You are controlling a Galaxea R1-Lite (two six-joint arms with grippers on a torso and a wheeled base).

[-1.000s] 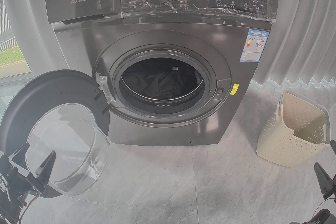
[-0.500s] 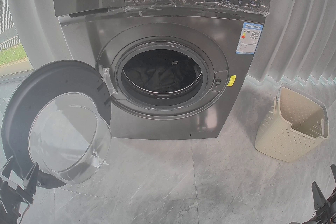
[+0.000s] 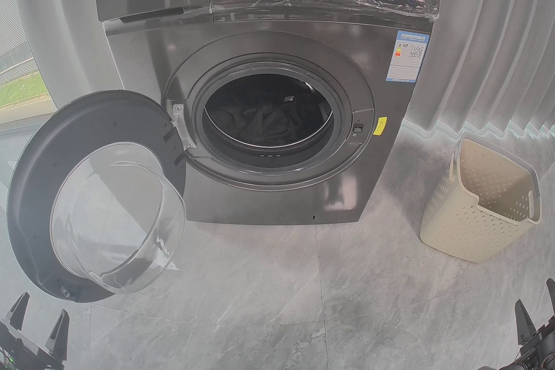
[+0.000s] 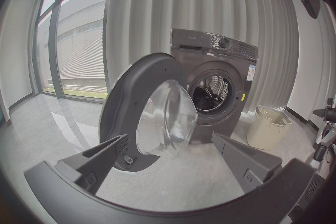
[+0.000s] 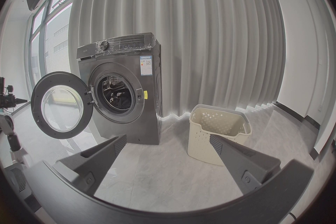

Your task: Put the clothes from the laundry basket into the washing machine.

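The grey washing machine stands ahead with its round door swung wide open to the left. Dark clothes lie inside the drum. A cream perforated laundry basket sits on the floor to the machine's right, and no clothes show inside it. My left gripper is low at the near left, open, below the door. My right gripper is low at the near right, open, short of the basket. Both stand empty, as the left gripper and right gripper show in the wrist views.
White pleated curtains hang behind the machine. A window lies at the far left. Grey marble floor spreads between me and the machine. The open door juts out over the floor on the left.
The head view has pulled back from the machine, so machine and basket sit higher and smaller. Both grippers have sunk toward the picture's bottom corners.
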